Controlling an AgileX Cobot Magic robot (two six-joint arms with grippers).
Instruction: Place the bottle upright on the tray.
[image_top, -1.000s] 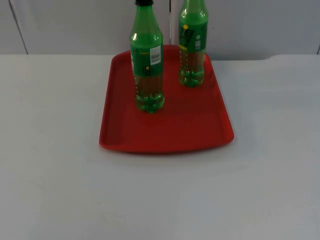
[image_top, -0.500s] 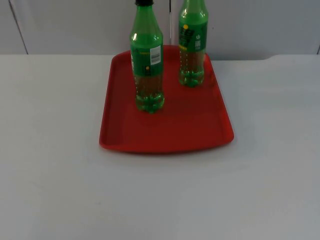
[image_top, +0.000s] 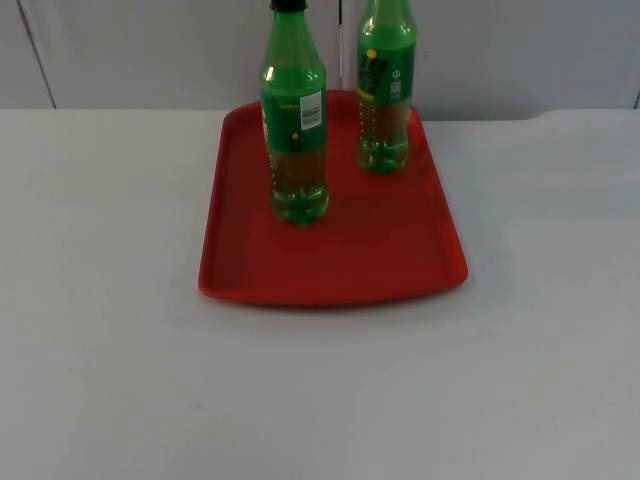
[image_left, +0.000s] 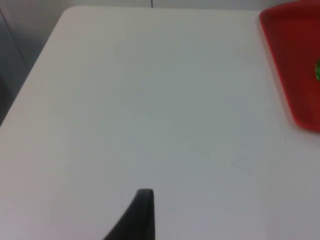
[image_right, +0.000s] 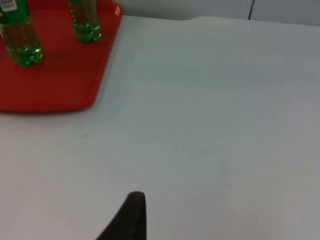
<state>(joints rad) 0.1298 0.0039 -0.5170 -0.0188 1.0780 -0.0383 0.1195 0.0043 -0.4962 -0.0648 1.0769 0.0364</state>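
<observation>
bottles are both standing upright on the red tray (image_top: 330, 265) already: one with a black cap (image_top: 295, 120) near the tray's middle-left, the other (image_top: 385, 90) at its far right corner, apart from the first. so i'd call the placing step done. left gripper (image_left: 142, 215) waits over bare white table (image_top: 110, 330) off the tray's left edge, right gripper (image_right: 132, 215) off its right. can't tell how wide either claw is; nothing visibly held. next move is probably just parking the arms.
</observation>
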